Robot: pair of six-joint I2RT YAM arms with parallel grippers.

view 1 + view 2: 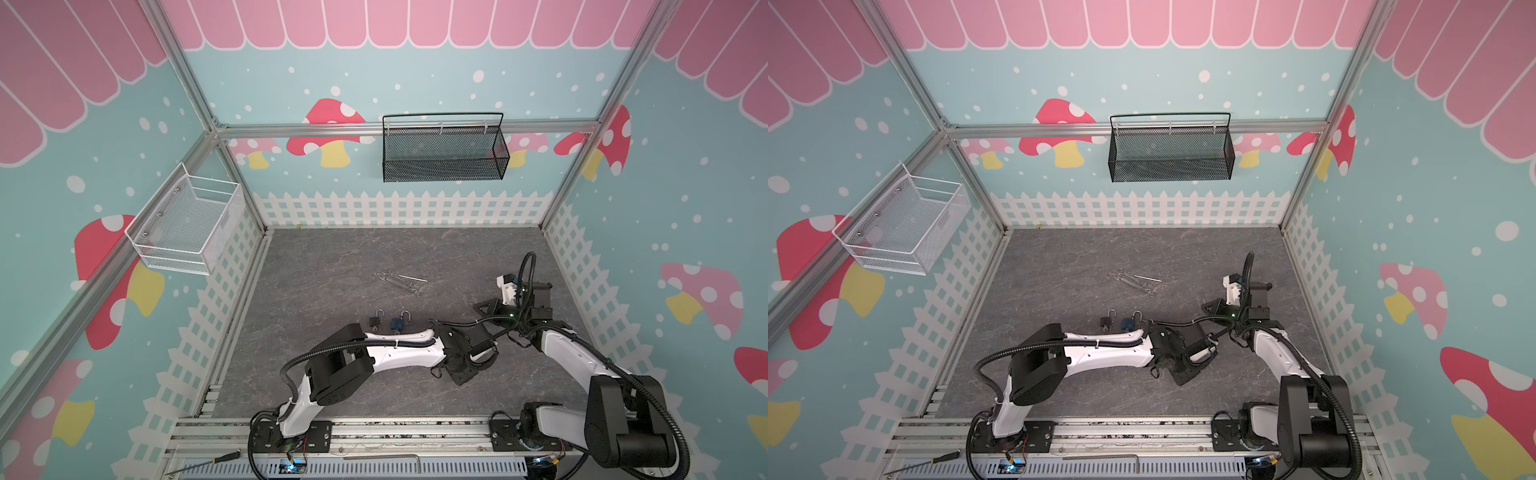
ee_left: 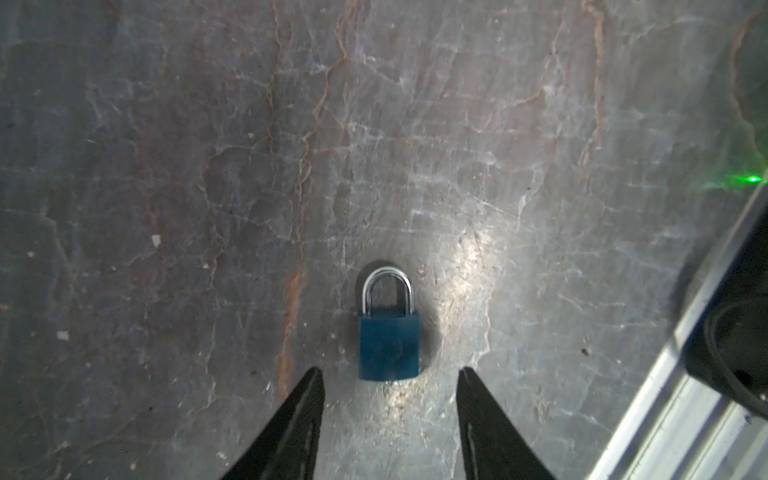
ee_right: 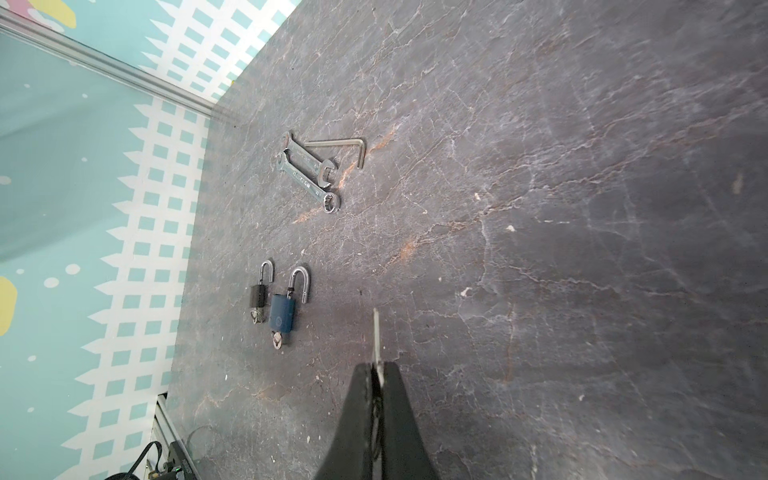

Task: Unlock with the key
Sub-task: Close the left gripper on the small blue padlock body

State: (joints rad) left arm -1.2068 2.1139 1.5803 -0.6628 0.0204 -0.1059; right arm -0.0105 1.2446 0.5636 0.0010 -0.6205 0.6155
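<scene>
A blue padlock (image 2: 388, 345) with its shackle closed lies flat on the grey table. My left gripper (image 2: 390, 374) stands open just short of its lower edge, one fingertip on each side, not touching. In both top views this padlock is hidden under the left wrist. My right gripper (image 3: 377, 365) (image 1: 478, 307) is shut on a silver key (image 3: 376, 336), whose blade sticks out past the fingertips. It hovers right of the left arm. Further left lie a black padlock (image 3: 258, 296) (image 1: 374, 321) and another blue padlock (image 3: 282, 318) (image 1: 398, 323), both with open shackles and keys in them.
Two wrenches (image 3: 309, 174) (image 1: 401, 282) and a hex key (image 3: 345, 147) lie mid-table behind the padlocks. A black mesh basket (image 1: 442, 149) hangs on the back wall and a white one (image 1: 187, 224) on the left wall. A screwdriver (image 1: 208, 462) rests on the front rail.
</scene>
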